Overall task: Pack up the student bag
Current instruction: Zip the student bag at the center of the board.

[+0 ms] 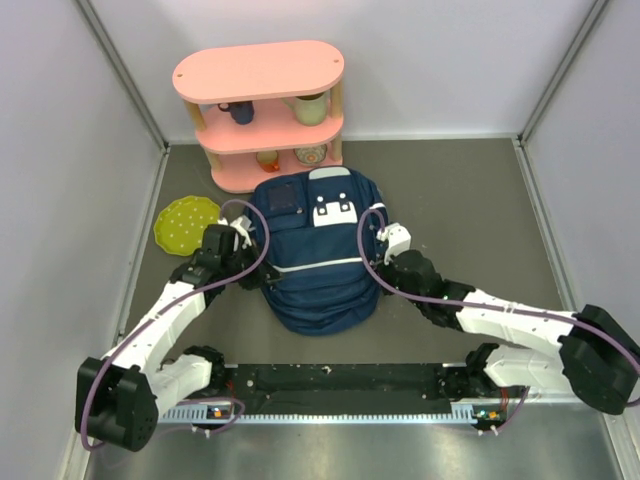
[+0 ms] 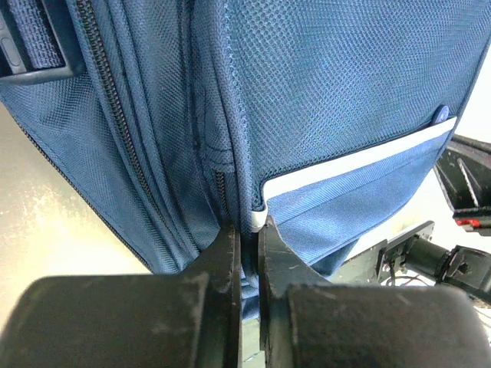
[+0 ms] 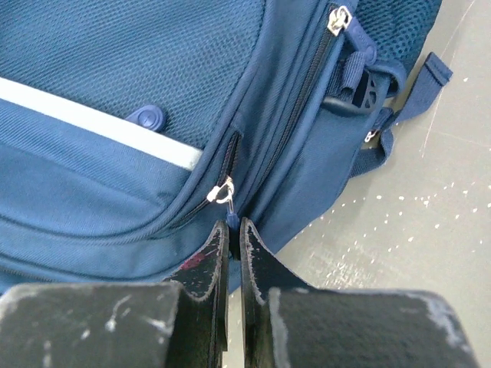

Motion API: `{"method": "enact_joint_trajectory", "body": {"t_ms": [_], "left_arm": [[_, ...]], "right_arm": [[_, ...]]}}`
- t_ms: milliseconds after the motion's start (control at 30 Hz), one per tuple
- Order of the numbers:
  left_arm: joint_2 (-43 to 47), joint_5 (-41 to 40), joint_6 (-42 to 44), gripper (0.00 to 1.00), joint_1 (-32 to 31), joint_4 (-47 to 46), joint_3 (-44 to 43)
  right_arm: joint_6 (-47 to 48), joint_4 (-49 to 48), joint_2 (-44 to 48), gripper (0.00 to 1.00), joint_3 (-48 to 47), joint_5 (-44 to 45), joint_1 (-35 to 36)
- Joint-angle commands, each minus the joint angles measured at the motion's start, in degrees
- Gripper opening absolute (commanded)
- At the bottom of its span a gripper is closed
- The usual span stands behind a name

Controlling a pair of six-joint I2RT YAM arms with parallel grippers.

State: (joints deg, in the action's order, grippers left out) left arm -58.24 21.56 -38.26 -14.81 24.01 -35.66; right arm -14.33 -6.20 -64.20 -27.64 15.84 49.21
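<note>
Bag (image 1: 318, 265) is lying flat at the middle of the tabletop (image 1: 480, 200), just below the pink shelf (image 1: 258, 72). Both arms are reaching in from the lower corners, elbows bent outward, flanking it. Left claw (image 2: 249, 230) is pressing into the bag's left side, fingers pinched on a fabric fold beside the white stripe (image 2: 345, 165). Right claw (image 3: 235, 225) is pinching the blue zipper pull (image 3: 230, 217) on the right side, under the silver slider (image 3: 222, 192).
</note>
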Motion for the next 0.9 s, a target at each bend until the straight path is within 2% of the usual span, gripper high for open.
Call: {"method": "enact_joint_trajectory", "body": {"t_ms": [0, 233, 467, 567, 733, 867], "left_arm": [[0.2, -6.0, 7.1, 0.00, 1.9, 4.0, -2.4], [-1.5, -3.5, 9.3, 0.00, 1.9, 3.9, -2.4], [-3.3, 0.5, 10.4, 0.00, 1.9, 2.7, -2.7], [-2.8, 3.9, 10.5, 0.00, 1.9, -0.2, -2.0], [-3.7, 10.5, 9.2, 0.00, 0.9, -4.9, -2.7], [-5.2, 7.8, 7.9, 0.00, -5.2, -5.9, -4.3]], "right_arm": [[3.2, -8.3, -2.9, 0.00, -2.1, 9.9, -5.3], [6.9, -19.1, -9.9, 0.00, -7.1, 4.6, -10.1], [6.8, -17.5, -12.8, 0.00, -10.1, 4.3, -10.2], [5.0, -13.4, -10.6, 0.00, -8.7, 7.4, -10.5], [0.2, -9.7, 2.5, 0.00, -0.1, 7.0, -10.6], [-2.3, -2.3, 12.9, 0.00, 3.3, 7.8, -10.6]]}}
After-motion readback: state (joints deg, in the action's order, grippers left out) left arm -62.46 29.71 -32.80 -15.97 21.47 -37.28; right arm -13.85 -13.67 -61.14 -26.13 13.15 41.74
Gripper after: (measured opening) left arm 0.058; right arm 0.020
